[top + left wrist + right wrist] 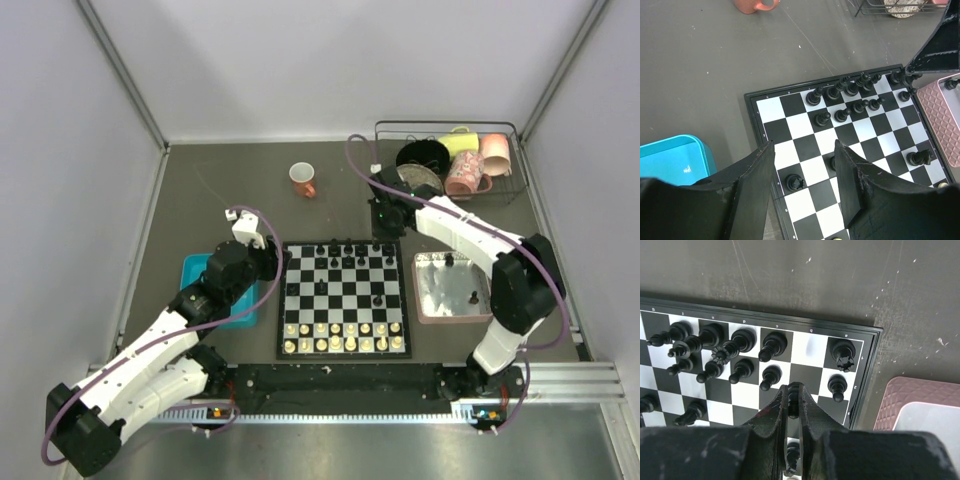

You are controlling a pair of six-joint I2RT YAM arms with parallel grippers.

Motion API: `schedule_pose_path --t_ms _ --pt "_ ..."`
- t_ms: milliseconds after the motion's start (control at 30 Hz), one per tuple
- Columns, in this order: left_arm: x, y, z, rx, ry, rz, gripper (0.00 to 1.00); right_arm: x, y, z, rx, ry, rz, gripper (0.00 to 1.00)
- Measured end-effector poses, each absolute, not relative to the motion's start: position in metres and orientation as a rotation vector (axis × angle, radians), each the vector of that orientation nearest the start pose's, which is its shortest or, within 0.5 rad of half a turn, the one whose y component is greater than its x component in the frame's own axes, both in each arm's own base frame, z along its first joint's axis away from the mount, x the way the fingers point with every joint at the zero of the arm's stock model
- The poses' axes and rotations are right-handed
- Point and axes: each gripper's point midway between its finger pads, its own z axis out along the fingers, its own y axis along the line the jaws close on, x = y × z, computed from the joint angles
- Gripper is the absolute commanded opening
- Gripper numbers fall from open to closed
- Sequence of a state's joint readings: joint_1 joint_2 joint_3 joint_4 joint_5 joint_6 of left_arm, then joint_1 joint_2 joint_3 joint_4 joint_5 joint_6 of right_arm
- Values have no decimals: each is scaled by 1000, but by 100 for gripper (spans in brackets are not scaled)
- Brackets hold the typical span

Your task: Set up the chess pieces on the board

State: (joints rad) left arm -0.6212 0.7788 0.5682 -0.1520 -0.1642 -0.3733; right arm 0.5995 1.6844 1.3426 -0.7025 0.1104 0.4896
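1. The chessboard (340, 290) is laid flat in the middle of the worktop, close to its near edge.
2. Most black chess pieces (742, 339) are stood in two rows along the board's far edge. The square next to the far right corner is bare.
3. A stray black piece (795, 182) is seen on a middle square near the board's left edge, and another (378, 298) toward its right edge.
4. Two more black pieces (449, 260) are seen in the pink tray (418, 290), just beside the board's right edge.
5. Cream-white pieces (345, 335) are lined in two rows along the board's near edge.
6. The left gripper (804, 147) is held over the board's left edge, jaws apart, with nothing clamped.
7. The right gripper (792, 390) is held near the board's far right corner, jaws drawn together. A black piece is pinched between them.
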Motion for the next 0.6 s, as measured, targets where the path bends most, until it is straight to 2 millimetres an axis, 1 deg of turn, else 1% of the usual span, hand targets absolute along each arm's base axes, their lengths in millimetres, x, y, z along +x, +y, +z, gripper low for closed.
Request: schedule_pose_path --t_ms 433,600 --pt "256 -165 181 128 1958 -500 56 324 228 86 -124 2681 221 0" --pt "256 -164 180 128 1959 -499 56 315 223 72 -126 2716 204 0"
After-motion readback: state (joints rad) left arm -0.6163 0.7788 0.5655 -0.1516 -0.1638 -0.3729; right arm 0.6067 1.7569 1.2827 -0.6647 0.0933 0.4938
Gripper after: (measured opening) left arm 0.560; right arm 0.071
